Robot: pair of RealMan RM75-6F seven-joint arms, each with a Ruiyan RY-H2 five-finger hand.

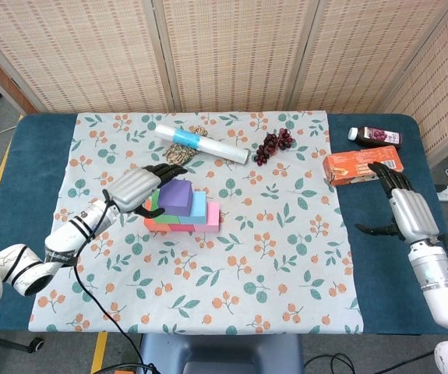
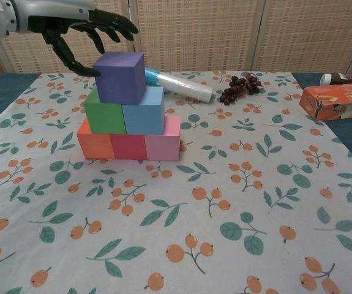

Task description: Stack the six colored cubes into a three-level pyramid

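The pyramid stands on the floral cloth left of centre. An orange cube (image 2: 95,144), a red cube (image 2: 128,146) and a pink cube (image 2: 163,144) form its base. A green cube (image 2: 104,112) and a blue cube (image 2: 144,110) sit on them, and a purple cube (image 2: 120,76) (image 1: 177,196) tops the stack, slightly turned. My left hand (image 2: 81,24) (image 1: 134,189) hovers just left of the purple cube with fingers spread, holding nothing; its thumb tip is close to the cube's left face. My right hand (image 1: 407,206) rests open at the far right, over the blue table edge.
Behind the pyramid lie a clear film roll (image 2: 179,86), a rope bundle (image 1: 183,152) and dark grapes (image 2: 240,87). An orange box (image 2: 338,100) and a juice bottle (image 2: 347,78) sit at the back right. The cloth (image 2: 224,202) in front shows only its print.
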